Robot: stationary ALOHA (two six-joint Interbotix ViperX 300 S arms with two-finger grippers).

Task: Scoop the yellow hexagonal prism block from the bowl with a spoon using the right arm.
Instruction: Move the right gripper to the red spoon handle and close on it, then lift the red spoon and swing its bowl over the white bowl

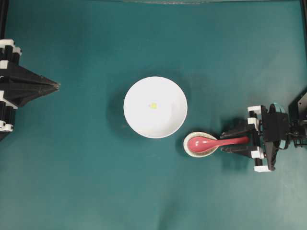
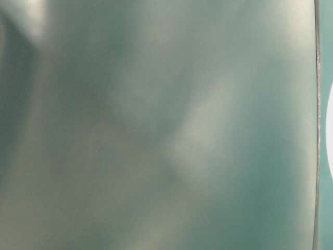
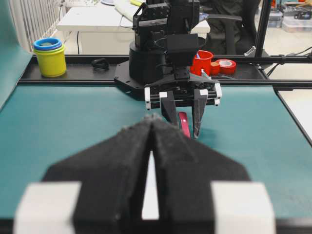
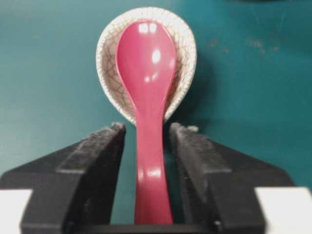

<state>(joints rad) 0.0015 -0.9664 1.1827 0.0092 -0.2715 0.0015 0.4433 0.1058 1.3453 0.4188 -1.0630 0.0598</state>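
A large white bowl is seen at the centre of the green desk, with the yellow hexagonal prism block lying inside it, near the middle. At about four o'clock from the bowl, just beside its rim, a speckled spoon rest cradles the scoop of the pinkish-red spoon, whose handle points toward three o'clock. The right end effector is placed astride that handle — its fingers spread, with a narrow gap visible on each side, so the spoon is not pinched. At nine o'clock, well apart from the bowl, the left end effector is shown with its fingers pressed together — nothing between them.
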